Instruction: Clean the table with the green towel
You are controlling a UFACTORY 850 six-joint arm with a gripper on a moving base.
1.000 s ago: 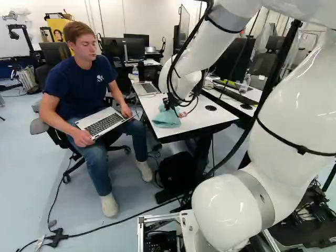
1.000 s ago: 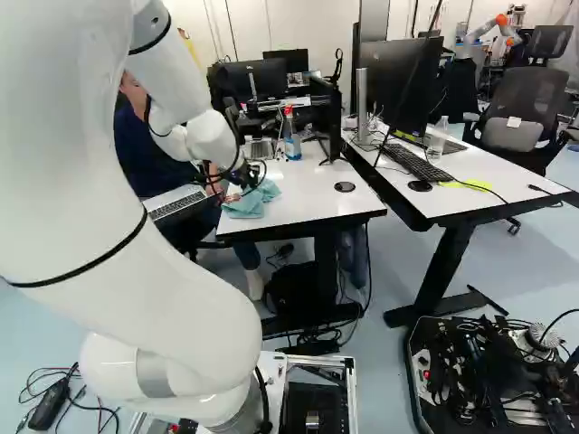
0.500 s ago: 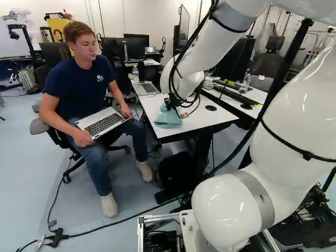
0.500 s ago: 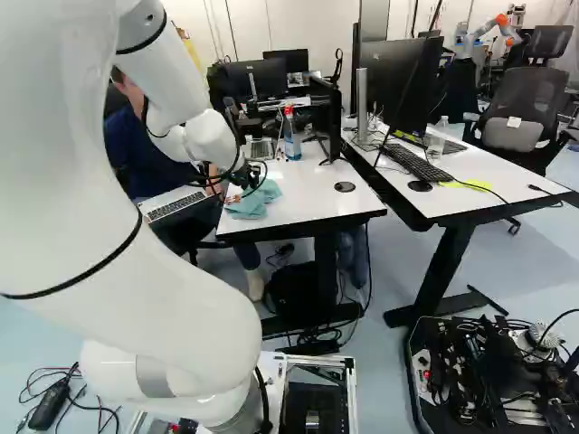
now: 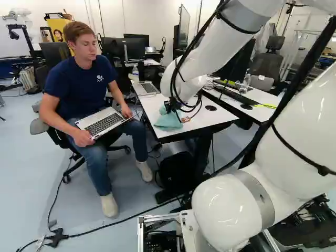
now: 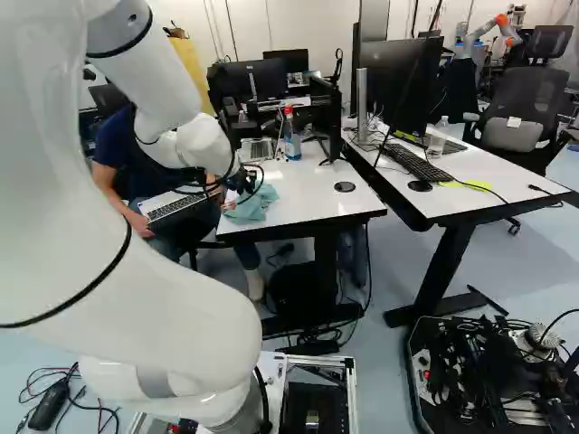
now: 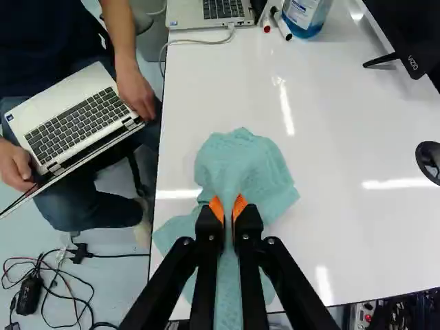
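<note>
We have our white arm (image 5: 205, 50) rising from its lowest joint (image 5: 226, 212), bending high at the elbow and slanting forward and down to the near left part of the white tabletop (image 5: 207, 118). The wrist leans over that part, with the black claw (image 5: 170, 107) aimed down at it. Our claw is clamped on the blue-green towel (image 7: 251, 161), a gathered fold of it pinched between the orange pads (image 7: 217, 208). The rest of the towel lies crumpled on the tabletop, under the claw and out ahead of it, reaching the left edge. Beyond, at the far left, we see an open laptop (image 5: 146, 88), with two markers (image 7: 281, 25) and a bottle (image 6: 292, 140) to its right. A round black cable hole (image 7: 430, 161) sits well to the towel's right. Just left of the tabletop, a person (image 5: 81, 79) sits holding another laptop (image 5: 103, 124).
</note>
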